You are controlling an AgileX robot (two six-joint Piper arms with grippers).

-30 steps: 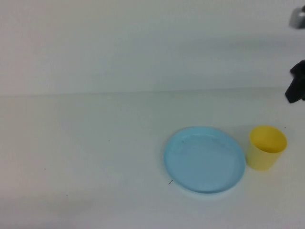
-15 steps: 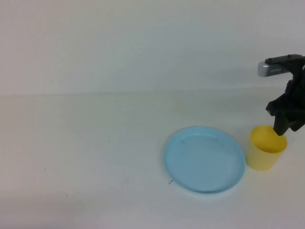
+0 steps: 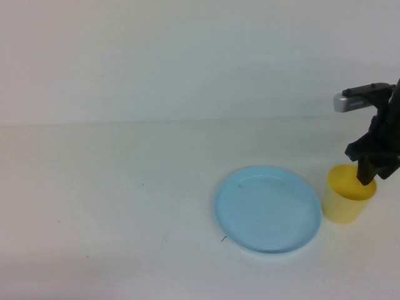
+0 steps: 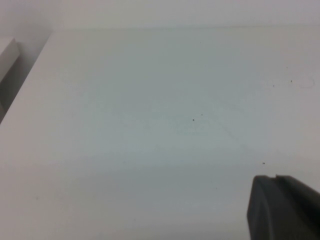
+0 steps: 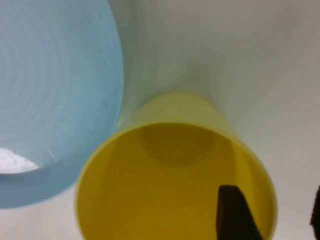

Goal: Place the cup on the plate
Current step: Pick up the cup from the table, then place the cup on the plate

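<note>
Cup (image 3: 347,201): upright on the bench (image 3: 125,206), right of frame, just beside the plate (image 3: 268,209).
Right gripper (image 3: 369,174): fingers apart, straddling the cup's rim.
Left gripper (image 4: 285,207): fingers shut.

I am working at what looks like a robot test bench.
A plain white table (image 3: 125,206) is meeting a blank wall (image 3: 187,56); my right gripper (image 3: 367,178) is hanging over a cup (image 3: 344,206) beside a plate (image 3: 269,209), and my left gripper (image 4: 285,207) is hovering over bare tabletop.

right gripper (image 3: 370,177) at table's right edge, pointing down, jaws apart. left gripper (image 4: 282,207): two dark fingers visible, low over table.
</note>
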